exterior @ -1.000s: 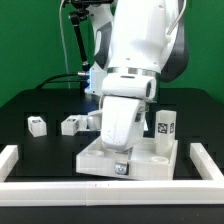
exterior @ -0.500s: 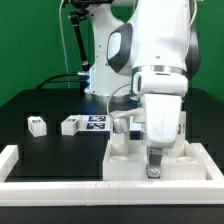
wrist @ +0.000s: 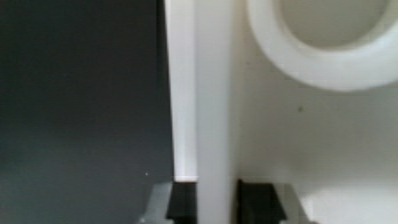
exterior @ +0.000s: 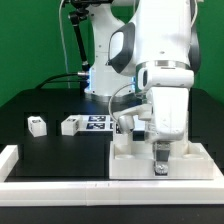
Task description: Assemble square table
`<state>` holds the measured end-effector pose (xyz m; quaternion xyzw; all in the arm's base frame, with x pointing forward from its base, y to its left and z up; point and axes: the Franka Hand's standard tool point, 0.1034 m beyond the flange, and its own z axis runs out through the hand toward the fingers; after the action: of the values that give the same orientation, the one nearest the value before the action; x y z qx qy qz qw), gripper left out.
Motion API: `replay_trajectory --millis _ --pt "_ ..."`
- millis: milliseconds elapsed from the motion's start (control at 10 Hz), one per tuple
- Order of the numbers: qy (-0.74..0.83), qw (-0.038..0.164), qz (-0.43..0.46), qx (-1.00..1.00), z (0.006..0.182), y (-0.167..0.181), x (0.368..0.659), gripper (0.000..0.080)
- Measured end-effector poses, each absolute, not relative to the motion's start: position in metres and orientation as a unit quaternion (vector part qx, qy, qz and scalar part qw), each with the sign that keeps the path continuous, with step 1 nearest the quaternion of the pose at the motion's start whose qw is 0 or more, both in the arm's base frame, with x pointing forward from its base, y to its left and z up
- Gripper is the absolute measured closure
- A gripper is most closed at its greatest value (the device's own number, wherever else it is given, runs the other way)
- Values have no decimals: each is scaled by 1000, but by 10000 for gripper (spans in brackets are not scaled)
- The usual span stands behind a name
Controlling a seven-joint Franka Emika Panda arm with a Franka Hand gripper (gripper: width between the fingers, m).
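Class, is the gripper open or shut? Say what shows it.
Shut on the panel. In the wrist view, the gripper has its dark fingers tight against both sides of the panel's thin edge.

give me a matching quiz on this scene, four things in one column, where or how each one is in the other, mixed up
Things
1. gripper
2. square table panel
3. loose leg
4. marker board

Places or states
A. flat on the table, right beside the second leg
B. under the arm, toward the exterior view's right
C. alone, farthest to the exterior view's left
D. shut on the panel's thin edge wall

Pairs: 1-D, 2-B, 3-C, 4-A
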<state>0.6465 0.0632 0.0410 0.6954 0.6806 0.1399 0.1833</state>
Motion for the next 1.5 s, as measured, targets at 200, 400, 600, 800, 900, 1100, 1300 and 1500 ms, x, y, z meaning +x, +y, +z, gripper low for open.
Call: replay_trajectory --millis 200,400,600,800,900,1100,1300,1500 --pt "680 185 136 696 42 61 653 715" --pt "678 186 137 697 44 60 654 715" --pt "678 187 140 697 45 59 655 495" --pt "676 191 148 696 49 60 658 311" --pt "676 193 151 695 51 60 659 204" --pt "674 193 153 696 52 60 660 160" --pt "666 190 157 704 51 68 658 153" --pt "664 182 151 709 40 74 645 150"
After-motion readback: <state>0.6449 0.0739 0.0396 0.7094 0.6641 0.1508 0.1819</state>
